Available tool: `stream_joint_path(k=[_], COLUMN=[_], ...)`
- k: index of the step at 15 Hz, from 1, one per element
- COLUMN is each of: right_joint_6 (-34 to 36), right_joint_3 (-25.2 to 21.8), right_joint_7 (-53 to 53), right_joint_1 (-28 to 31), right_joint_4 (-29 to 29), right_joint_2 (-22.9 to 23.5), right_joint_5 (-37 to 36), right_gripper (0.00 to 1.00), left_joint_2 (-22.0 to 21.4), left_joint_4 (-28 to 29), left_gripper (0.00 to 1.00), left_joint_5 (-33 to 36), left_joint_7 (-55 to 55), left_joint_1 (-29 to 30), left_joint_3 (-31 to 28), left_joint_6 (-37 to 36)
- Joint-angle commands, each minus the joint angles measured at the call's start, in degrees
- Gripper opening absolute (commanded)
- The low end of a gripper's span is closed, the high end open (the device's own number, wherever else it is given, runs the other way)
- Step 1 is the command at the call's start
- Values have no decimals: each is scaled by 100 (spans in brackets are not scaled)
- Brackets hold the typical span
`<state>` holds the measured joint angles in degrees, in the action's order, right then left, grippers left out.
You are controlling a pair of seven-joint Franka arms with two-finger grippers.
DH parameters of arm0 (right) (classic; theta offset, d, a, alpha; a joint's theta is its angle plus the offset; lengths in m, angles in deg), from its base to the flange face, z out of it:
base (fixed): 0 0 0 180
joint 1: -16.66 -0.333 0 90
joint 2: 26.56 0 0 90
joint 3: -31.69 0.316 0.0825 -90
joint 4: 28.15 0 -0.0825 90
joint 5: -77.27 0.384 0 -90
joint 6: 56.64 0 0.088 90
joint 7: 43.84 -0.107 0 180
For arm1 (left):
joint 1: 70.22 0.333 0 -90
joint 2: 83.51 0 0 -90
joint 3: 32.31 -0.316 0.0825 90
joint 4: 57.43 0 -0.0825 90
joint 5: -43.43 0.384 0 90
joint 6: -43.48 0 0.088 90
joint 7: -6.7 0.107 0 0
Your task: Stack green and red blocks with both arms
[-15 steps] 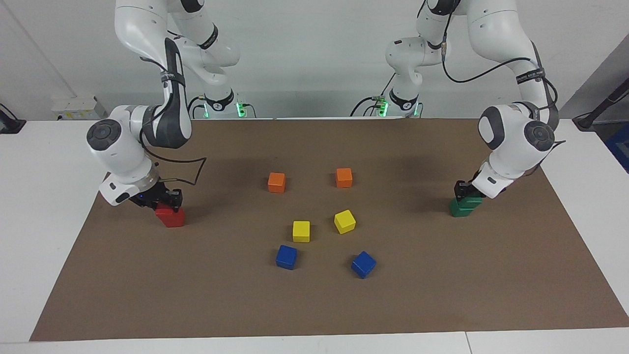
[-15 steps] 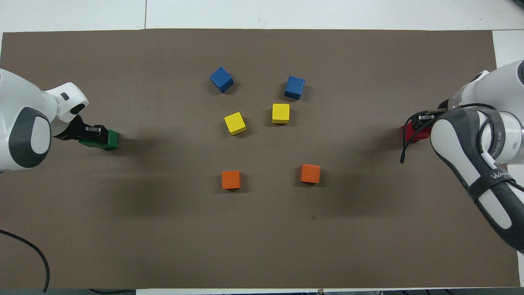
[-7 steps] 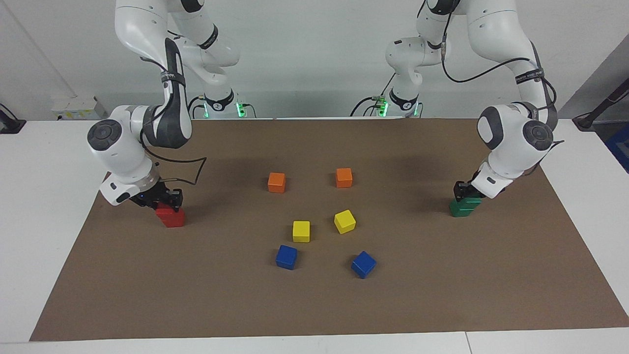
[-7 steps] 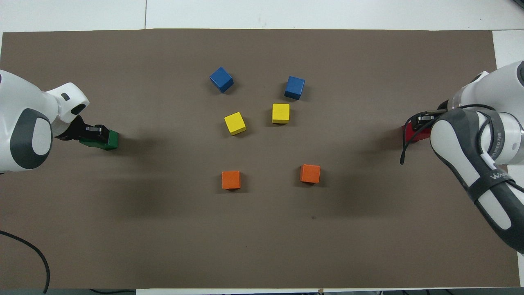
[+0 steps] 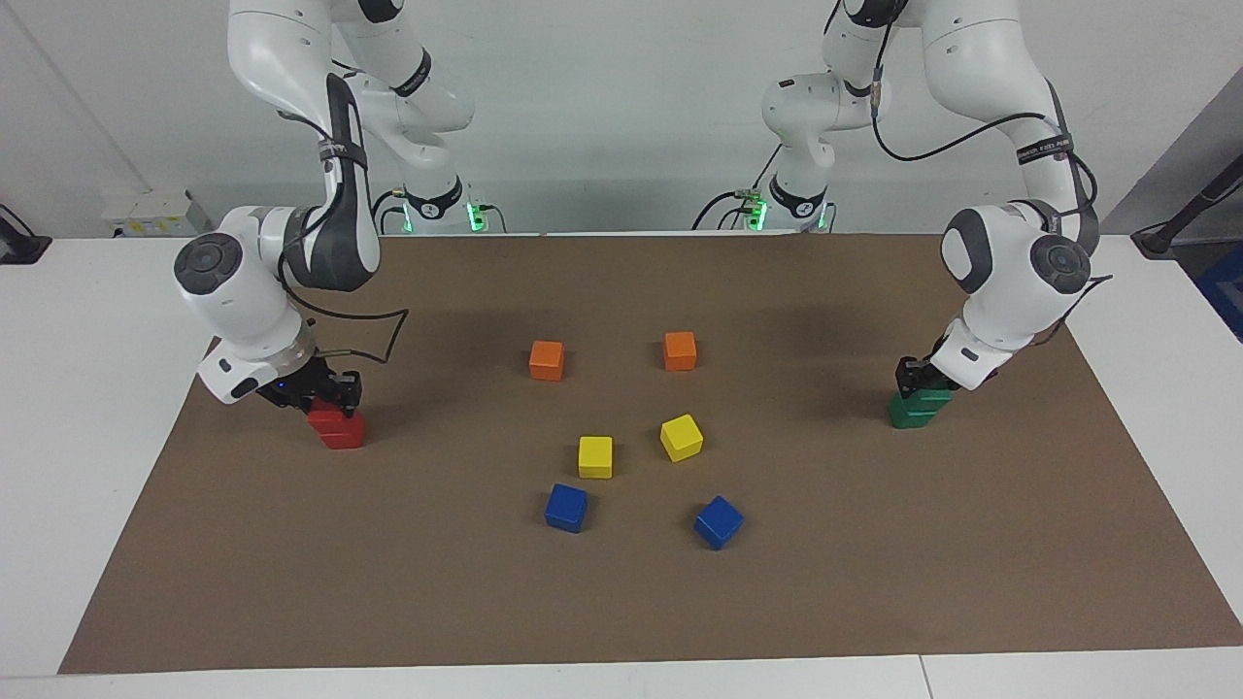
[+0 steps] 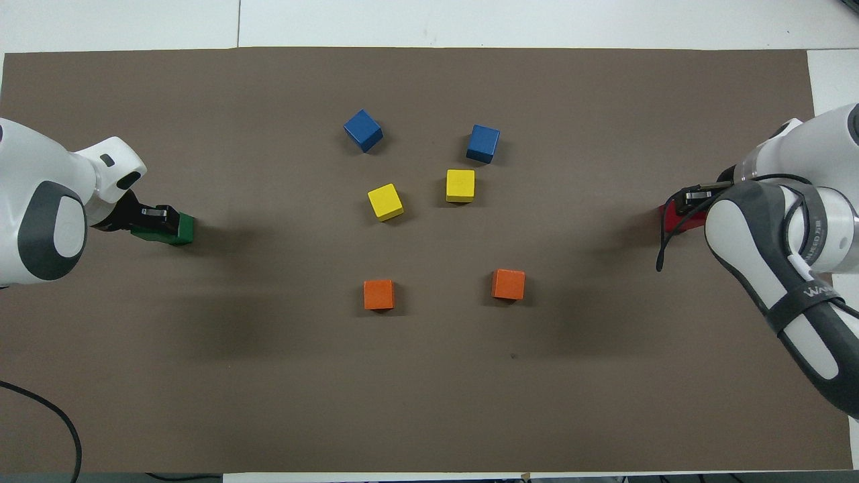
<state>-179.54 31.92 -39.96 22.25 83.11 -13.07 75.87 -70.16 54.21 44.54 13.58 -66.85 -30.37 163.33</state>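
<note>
Facing view, across the brown mat (image 5: 874,582): the right gripper (image 5: 325,398) sat low at the right arm's end of the table, directly on top of the red blocks (image 5: 338,427), which appeared stacked beneath its tips; whether its fingers gripped could not be told. Orange, yellow and blue cubes lay well apart from both grippers. The left gripper (image 5: 921,382) rested likewise atop the stacked green blocks (image 5: 913,410), its grip equally unclear.

Mid-mat cubes (image 5: 596,456) block centre; mat (image 5: 874,582) edges free.
</note>
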Motion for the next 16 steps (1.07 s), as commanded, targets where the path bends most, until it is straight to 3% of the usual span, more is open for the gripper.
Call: stream_joint_path(k=[1, 7, 10, 11, 16], right_joint_6=[-190, -252, -252, -252, -243], right_joint_3=[38, 38, 47, 47, 47], right_joint_7=[209, 288, 227, 218, 200], right_joint_1=[92, 153, 145, 145, 127], right_joint_4=[238, 247, 238, 229, 229], right_joint_2=[-137, -102, -102, -102, -102], right_joint_5=[-1, -1, -1, -1, -1], right_gripper=[0, 0, 46, 56, 61], left_joint_2=[-165, -209, -262, -358, -973], left_joint_4=[323, 114, -238, -300, -467], left_gripper=[100, 100, 100, 100, 100], left_joint_5=[12, 12, 12, 12, 12], left_joint_7=[-29, -11, -46, -38, -20], left_joint_1=[-3, 15, -29, -38, 41], left_joint_3=[-1, -1, -1, -1, -1], left_joint_6=[162, 31, -285, -382, -1075])
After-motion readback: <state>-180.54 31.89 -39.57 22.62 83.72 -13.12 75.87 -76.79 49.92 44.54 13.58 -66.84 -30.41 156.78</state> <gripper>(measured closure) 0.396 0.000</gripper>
